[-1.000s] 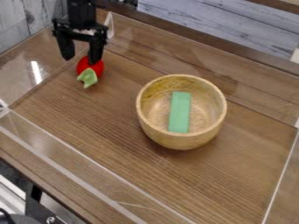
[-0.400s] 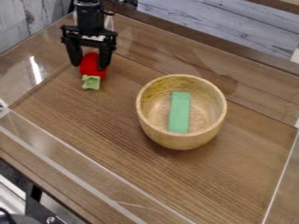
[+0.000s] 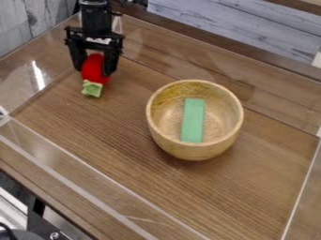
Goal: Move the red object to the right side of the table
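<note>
Sitting at the far left of the dark wood-grain surface, the red object is showing a small bright red rounded body with a pale green stem end pointing near-left. Black claw is standing wide, fingers straddling it. Wooden bowl with a green block is resting to the right.

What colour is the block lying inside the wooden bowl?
Green block, seen plainly in the camera view.

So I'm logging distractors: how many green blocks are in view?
1. The green block lies inside the wooden bowl, right of centre on the table. Nothing suggests another, though the bowl wall hides a little.
</note>
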Robot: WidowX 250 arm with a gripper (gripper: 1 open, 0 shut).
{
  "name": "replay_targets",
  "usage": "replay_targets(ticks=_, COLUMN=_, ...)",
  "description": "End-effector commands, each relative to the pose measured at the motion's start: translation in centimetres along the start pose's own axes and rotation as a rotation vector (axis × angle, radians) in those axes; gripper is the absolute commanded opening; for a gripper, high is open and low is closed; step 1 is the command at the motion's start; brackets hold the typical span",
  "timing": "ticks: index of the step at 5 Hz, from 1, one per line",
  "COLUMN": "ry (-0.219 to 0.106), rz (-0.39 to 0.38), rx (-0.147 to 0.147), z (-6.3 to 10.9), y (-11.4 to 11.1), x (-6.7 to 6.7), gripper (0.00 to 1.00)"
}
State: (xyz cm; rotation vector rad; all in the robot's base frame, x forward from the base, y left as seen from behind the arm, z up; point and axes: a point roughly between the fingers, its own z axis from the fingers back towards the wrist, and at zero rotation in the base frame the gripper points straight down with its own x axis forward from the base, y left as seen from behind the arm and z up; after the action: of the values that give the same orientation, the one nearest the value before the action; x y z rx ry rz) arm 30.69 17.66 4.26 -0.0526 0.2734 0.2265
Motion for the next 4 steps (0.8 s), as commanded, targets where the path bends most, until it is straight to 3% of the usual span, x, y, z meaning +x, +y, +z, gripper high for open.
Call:
replay_targets(ticks=1, ry=-0.102, rz=0.010, rx=0.016, z=4.0, y=0.1, x=0.7, gripper=1.00)
replay_targets(ticks=2, ry=-0.096, rz=0.022, rx=0.007, z=3.7, y=0.1, x=1.4, gripper=1.00)
replay_targets(ticks=3, ry=-0.096, rz=0.009, rx=-0.002, z=4.2, y=-0.4, x=0.5, gripper=0.00)
replay_targets(ticks=4, ry=-0.105, rz=-0.006, rx=-0.021, z=5.3, y=-1.0, x=-0.8, gripper=0.00)
